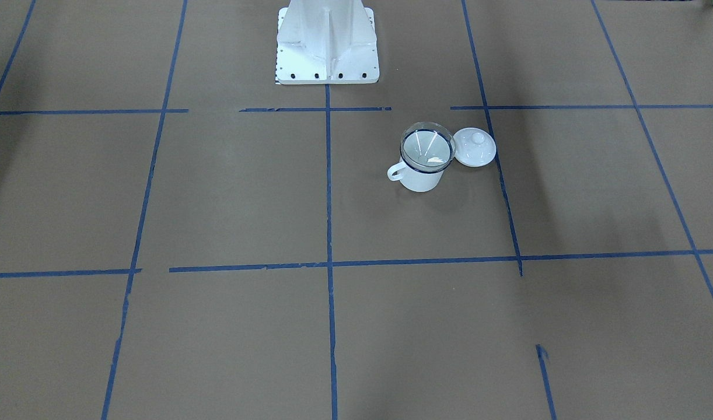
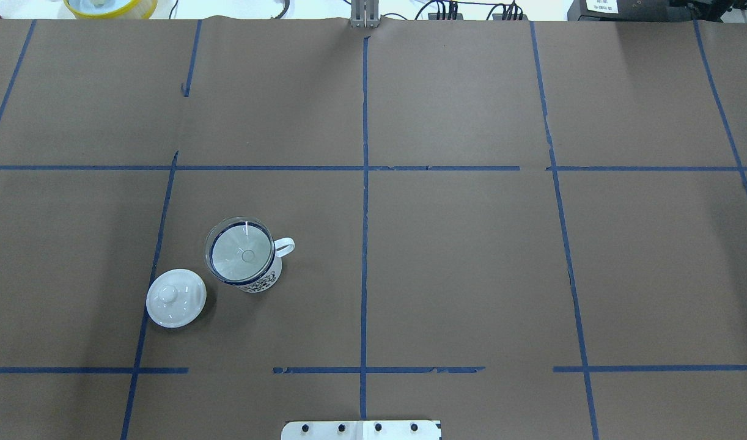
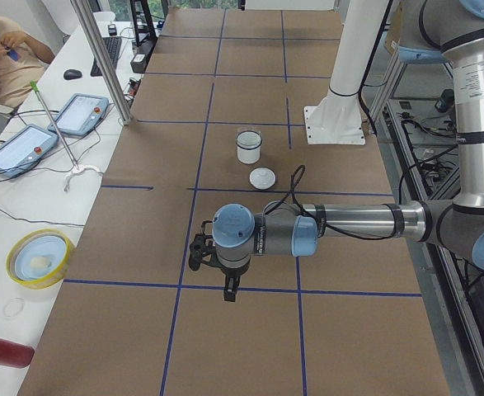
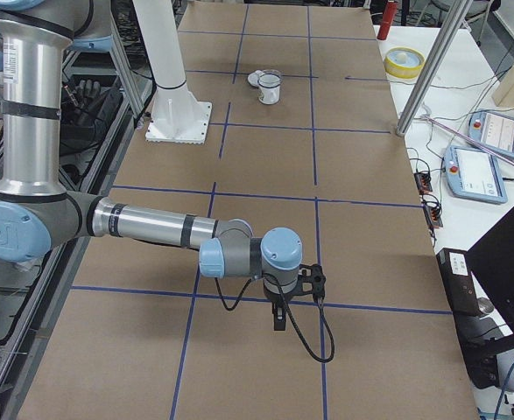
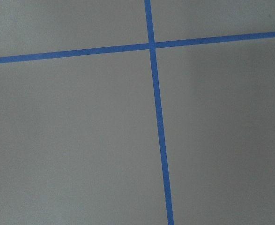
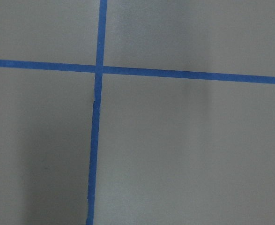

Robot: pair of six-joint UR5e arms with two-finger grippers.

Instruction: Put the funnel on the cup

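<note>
The clear funnel (image 1: 427, 146) sits in the mouth of the white mug with the dark blue rim (image 1: 420, 179), its wide rim resting on the mug's rim. In the overhead view the funnel (image 2: 240, 253) fills the cup (image 2: 260, 282), whose handle points right. Both grippers show only in the side views. The left gripper (image 3: 199, 252) hovers high above the table, far from the cup (image 3: 248, 147). The right gripper (image 4: 313, 280) hovers far from the cup (image 4: 269, 87). I cannot tell whether either gripper is open or shut. The wrist views show only brown paper and blue tape.
A round white knobbed lid (image 1: 474, 147) lies on the table beside the cup, also seen in the overhead view (image 2: 176, 297). The robot's white base (image 1: 327, 41) stands at the table's edge. A person (image 3: 2, 58) sits at a side bench with tablets.
</note>
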